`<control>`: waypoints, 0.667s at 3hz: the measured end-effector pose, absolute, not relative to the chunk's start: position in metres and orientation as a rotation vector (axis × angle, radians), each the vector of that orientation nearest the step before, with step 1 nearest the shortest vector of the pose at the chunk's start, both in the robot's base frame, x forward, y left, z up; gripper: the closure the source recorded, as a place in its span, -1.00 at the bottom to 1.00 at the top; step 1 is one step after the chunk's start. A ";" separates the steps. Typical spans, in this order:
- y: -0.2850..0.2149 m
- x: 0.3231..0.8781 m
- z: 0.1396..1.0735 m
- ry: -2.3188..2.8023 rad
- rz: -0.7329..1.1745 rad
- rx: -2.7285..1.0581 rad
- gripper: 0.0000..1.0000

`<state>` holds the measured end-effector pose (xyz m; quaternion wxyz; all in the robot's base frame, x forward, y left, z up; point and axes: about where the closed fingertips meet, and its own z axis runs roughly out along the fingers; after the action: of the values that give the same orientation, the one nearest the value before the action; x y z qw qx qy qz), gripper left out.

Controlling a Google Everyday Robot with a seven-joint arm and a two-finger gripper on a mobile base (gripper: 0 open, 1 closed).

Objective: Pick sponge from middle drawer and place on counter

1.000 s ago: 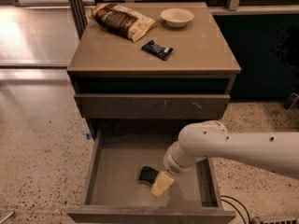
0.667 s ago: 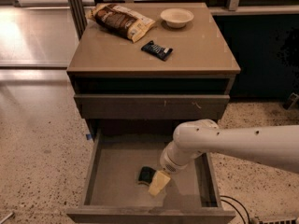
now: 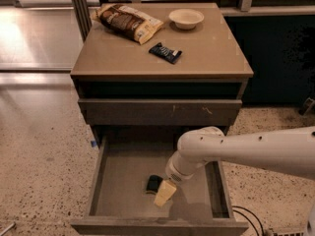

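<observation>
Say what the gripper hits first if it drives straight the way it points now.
The gripper points down-left inside the open middle drawer. Likely first contact: the sponge, lying at its tip, or else the floor just beside it; depth is unclear.

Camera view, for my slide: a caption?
Gripper down in the open drawer, beside the sponge; counter above.

One high camera faces down from the front onto the counter (image 3: 206, 53) and the hand (image 3: 165, 193) inside the middle drawer (image 3: 123, 181)
</observation>
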<state>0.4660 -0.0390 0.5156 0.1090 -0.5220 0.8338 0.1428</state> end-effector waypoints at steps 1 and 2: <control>-0.038 0.471 0.483 2.506 0.341 -1.500 -1.00; -0.041 0.480 0.448 2.513 0.228 -1.485 -1.00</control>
<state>0.4803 -0.0407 0.4477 0.1067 -0.5045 0.8533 0.0774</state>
